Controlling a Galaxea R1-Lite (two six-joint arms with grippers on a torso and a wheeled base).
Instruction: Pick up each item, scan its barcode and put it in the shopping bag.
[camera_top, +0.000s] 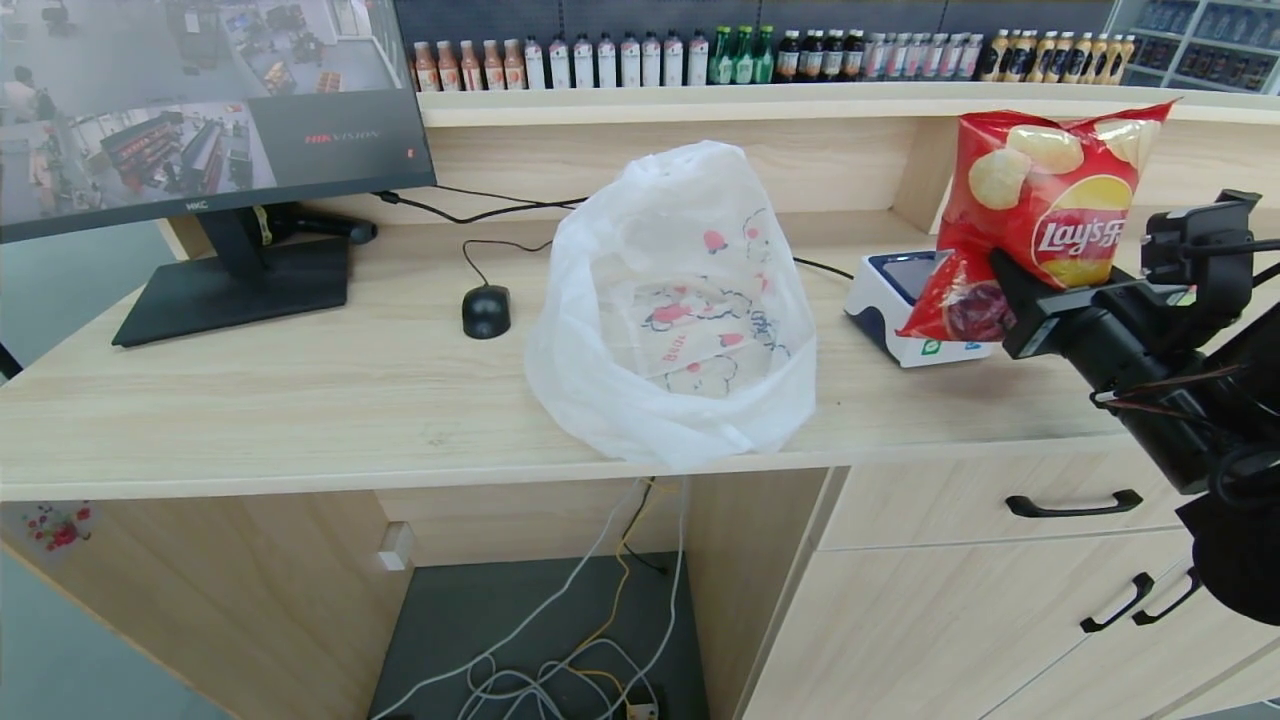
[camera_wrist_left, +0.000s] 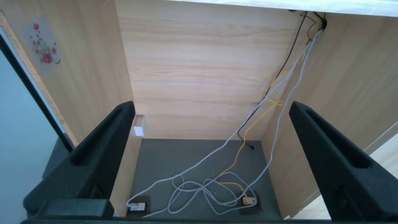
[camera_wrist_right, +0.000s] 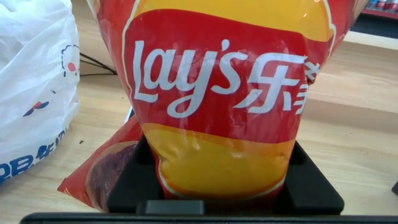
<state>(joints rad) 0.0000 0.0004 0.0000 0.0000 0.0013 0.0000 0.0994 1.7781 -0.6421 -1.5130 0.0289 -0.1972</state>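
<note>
Right gripper (camera_top: 1022, 300) clamped on chip bag (camera_top: 1045, 205), held upright near scanner (camera_top: 880, 285) (shopping bag (camera_top: 680, 300) just beside it, mouth up). Left gripper (camera_wrist_left: 211, 112) gaping, empty, below the counter (camera_top: 300, 400). I'd tilt barcode side toward scanner window, hold steady.

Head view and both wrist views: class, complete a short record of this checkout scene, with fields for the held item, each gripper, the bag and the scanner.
Held item: red chip bag, upright, clear above the counter
Right gripper: shut on the chip bag's lower part
Left gripper: open, empty, facing cables under the counter
Shopping bag: white, mouth open, standing mid-counter
Scanner: white and blue, on the counter beside the shopping bag, partly behind the chip bag
</note>
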